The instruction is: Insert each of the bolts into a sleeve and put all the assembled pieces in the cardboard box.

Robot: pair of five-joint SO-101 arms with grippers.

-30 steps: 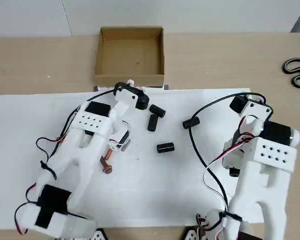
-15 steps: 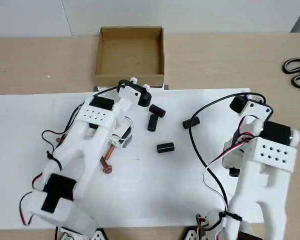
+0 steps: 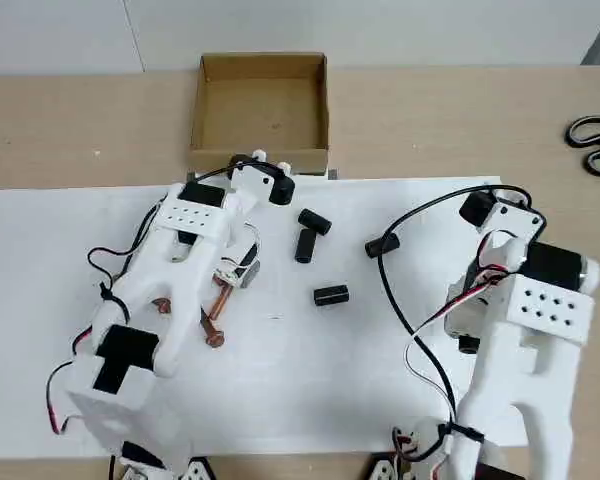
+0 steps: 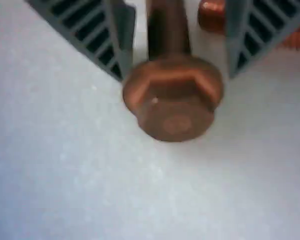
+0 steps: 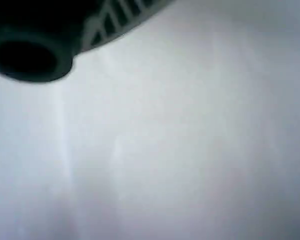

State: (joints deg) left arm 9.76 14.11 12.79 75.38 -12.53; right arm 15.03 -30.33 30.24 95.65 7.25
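A copper bolt lies on the white paper with its hex head toward the left wrist camera. My left gripper is open and straddles its shank, with a small gap on each side. From above, that gripper hangs over a bolt, and another bolt peeks out beside the arm. My right gripper is shut on a black sleeve low over the paper at the right. Loose black sleeves lie mid-table. The cardboard box stands empty at the back.
Another black sleeve lies near the right arm's cable. Scissors rest on the wooden table at the far right. A white paper sheet covers the work area, bare toward the front.
My left arm has moved only a little, its gripper still over the bolts. The right arm has stayed still.
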